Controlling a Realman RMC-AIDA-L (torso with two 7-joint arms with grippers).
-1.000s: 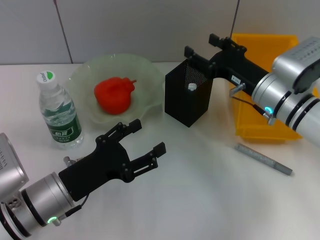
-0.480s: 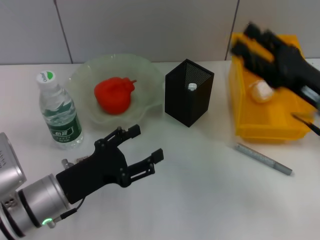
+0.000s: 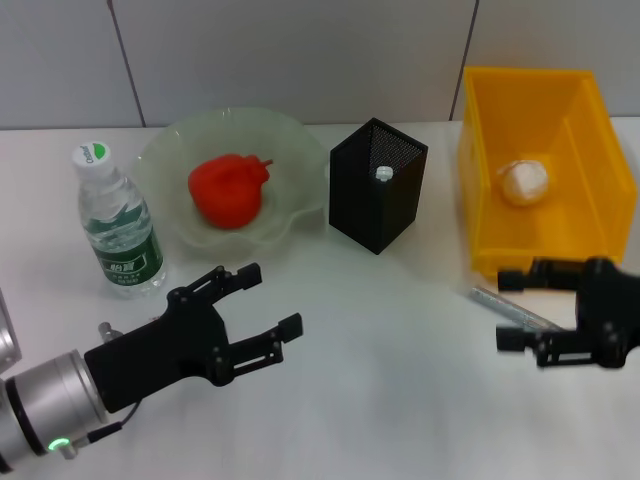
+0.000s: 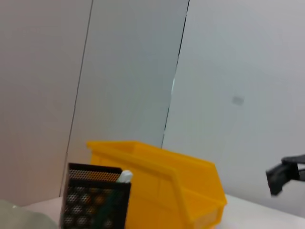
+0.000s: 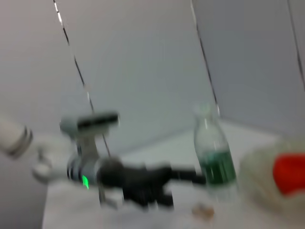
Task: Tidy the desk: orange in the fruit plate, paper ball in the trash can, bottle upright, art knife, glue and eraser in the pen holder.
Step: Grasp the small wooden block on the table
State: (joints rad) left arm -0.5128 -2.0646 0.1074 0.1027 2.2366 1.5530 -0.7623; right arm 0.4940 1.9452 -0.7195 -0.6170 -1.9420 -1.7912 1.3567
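One orange in the one fruit plate, one bottle upright on the table just beside that plate, one paper ball inside the one trash can, one white-tipped item poking from the one pen holder. One grey rod flat on the table below the trash can. Two grippers low over the table, both empty: left gripper in front of the bottle with jaws spread, right gripper over the rod with jaws spread.
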